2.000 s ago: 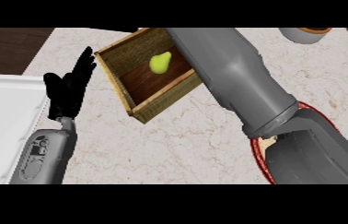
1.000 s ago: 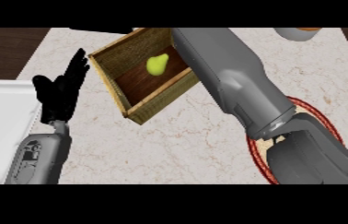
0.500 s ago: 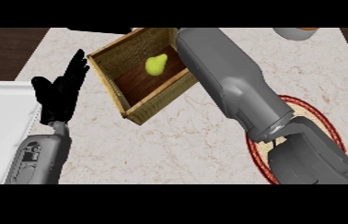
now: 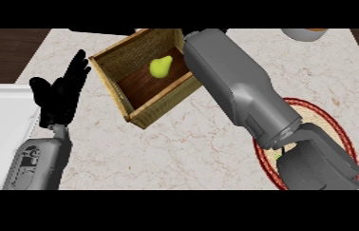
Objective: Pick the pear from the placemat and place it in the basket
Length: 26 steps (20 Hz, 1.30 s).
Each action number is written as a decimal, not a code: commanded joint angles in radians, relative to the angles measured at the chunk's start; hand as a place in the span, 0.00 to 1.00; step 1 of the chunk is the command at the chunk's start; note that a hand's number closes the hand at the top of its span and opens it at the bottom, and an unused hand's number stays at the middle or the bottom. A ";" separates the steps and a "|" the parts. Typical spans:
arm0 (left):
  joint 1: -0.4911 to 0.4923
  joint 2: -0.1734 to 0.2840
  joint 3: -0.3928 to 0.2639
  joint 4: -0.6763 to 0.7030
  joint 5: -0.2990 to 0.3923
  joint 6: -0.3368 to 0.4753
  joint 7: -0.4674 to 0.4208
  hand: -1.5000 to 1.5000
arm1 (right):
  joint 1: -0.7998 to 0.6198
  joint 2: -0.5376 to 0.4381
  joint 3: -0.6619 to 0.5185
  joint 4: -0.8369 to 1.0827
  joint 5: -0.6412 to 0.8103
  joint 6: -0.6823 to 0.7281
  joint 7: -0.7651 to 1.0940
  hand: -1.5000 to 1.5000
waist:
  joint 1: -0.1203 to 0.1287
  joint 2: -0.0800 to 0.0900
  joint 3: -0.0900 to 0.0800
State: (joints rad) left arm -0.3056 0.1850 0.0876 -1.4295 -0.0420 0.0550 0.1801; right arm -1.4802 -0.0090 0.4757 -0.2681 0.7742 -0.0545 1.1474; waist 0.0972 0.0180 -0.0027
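Note:
A yellow-green pear [image 4: 160, 66] lies inside the wooden basket [image 4: 112, 90], toward its far side. My right forearm [image 4: 238, 92] runs from the lower right up past the basket's right wall. My right hand [image 4: 151, 32] is out of view. At the left, clear of the basket, my left hand [image 4: 60, 99] rests open with its fingers up. The round placemat [image 4: 329, 118] with a red rim lies at the lower right, partly under my right arm, with no pear showing on it.
A white tray or sink [image 4: 14, 111] sits at the left edge. The rim of a bowl [image 4: 305, 33] shows at the top right. Dark wood [image 4: 21, 49] borders the marble counter at the top left.
My right forearm has drifted slightly to the right, uncovering more of the placemat. The pear has stayed in the basket. My left hand has hardly moved.

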 commanded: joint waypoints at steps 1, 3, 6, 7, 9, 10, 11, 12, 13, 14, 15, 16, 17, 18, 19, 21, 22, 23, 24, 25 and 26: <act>-0.002 0.022 0.025 -0.020 0.035 -0.029 0.021 0.50 | 0.022 0.009 0.006 0.000 -0.024 -0.029 0.138 1.00 | 0.001 0.001 0.000; 0.006 0.008 0.010 0.002 0.002 -0.003 -0.006 0.50 | 0.018 0.009 0.013 -0.028 -0.051 0.006 0.158 1.00 | 0.000 0.001 0.000; 0.004 0.025 0.024 0.021 0.014 -0.022 -0.009 0.50 | 0.028 0.009 -0.016 -0.029 -0.097 -0.003 0.177 1.00 | -0.008 0.000 0.000; 0.031 -0.007 0.000 0.028 -0.008 -0.001 -0.036 0.50 | 0.063 0.009 -0.004 -0.050 -0.105 -0.024 0.197 1.00 | -0.013 -0.003 0.000; 0.024 0.000 0.006 0.019 -0.005 -0.003 -0.044 0.50 | 0.051 0.008 -0.015 0.001 -0.107 -0.014 0.207 1.00 | -0.013 -0.001 0.000; 0.069 0.012 -0.001 -0.025 0.005 -0.029 -0.030 0.50 | 0.017 0.008 -0.025 0.004 -0.125 0.027 0.243 1.00 | 0.006 -0.006 0.000; 0.013 0.000 0.008 0.027 -0.009 0.004 -0.032 0.50 | 0.010 0.008 -0.023 0.001 -0.125 0.013 0.246 1.00 | -0.015 -0.003 0.000; 0.018 -0.005 0.013 0.050 -0.012 0.008 -0.064 0.50 | 0.077 0.008 -0.007 -0.004 -0.120 -0.057 0.242 1.00 | -0.020 -0.001 0.000; 0.022 0.001 0.012 0.018 -0.002 -0.001 -0.035 0.50 | 0.025 0.008 -0.017 -0.013 -0.140 -0.001 0.284 1.00 | -0.009 -0.007 0.000; 0.029 -0.012 0.005 0.025 -0.010 0.009 -0.052 0.50 | 0.056 0.008 0.004 -0.015 -0.116 -0.066 0.257 0.00 | -0.024 -0.007 0.000; 0.009 -0.002 0.010 0.000 -0.007 0.012 -0.011 0.50 | 0.052 0.008 0.000 0.006 -0.108 -0.100 0.255 0.00 | -0.017 -0.005 0.001; 0.034 0.012 0.030 0.011 0.019 -0.014 -0.023 0.50 | 0.026 0.008 -0.002 -0.005 -0.100 -0.129 0.245 0.00 | -0.022 -0.006 0.001; 0.012 -0.015 0.008 0.024 -0.003 0.011 -0.020 0.50 | 0.010 0.008 0.003 -0.018 -0.092 -0.154 0.238 0.00 | -0.027 -0.005 0.001; 0.000 -0.008 0.008 0.024 -0.015 0.019 -0.027 0.50 | 0.001 0.008 0.005 -0.019 -0.080 -0.207 0.237 0.00 | -0.016 -0.001 0.001; 0.025 0.012 0.023 -0.005 0.010 -0.008 -0.022 0.50 | 0.022 0.008 0.006 -0.022 -0.062 -0.279 0.220 0.00 | -0.023 -0.007 0.001; 0.040 0.008 0.011 0.000 -0.004 -0.006 -0.025 0.50 | -0.028 0.008 -0.001 -0.046 -0.061 -0.287 0.275 0.00 | -0.014 -0.012 0.000; 0.013 0.018 0.036 0.015 0.014 -0.006 -0.020 0.50 | -0.014 0.008 -0.002 -0.043 -0.044 -0.356 0.253 0.00 | -0.025 -0.007 0.001; 0.031 0.003 0.009 -0.011 -0.006 0.005 0.001 0.50 | -0.060 0.008 -0.026 -0.031 -0.044 -0.355 0.251 0.00 | -0.029 -0.011 0.002; 0.046 0.014 0.017 -0.027 0.001 -0.003 -0.005 0.50 | -0.056 0.008 -0.013 -0.050 -0.029 -0.388 0.282 0.00 | -0.025 -0.021 0.001; 0.018 0.006 0.016 0.009 -0.009 0.010 -0.009 0.50 | -0.066 0.008 -0.026 -0.048 -0.023 -0.428 0.279 0.00 | -0.046 -0.013 0.001; 0.032 0.021 0.028 0.001 0.004 -0.004 -0.002 0.50 | -0.071 0.008 -0.040 -0.059 -0.020 -0.464 0.276 0.00 | -0.049 -0.018 0.002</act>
State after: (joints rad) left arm -0.2779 0.1943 0.1056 -1.4294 -0.0428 0.0560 0.1693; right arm -1.5159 -0.0153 0.4559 -0.3033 0.7314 -0.2786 1.1904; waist 0.0652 0.0055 -0.0015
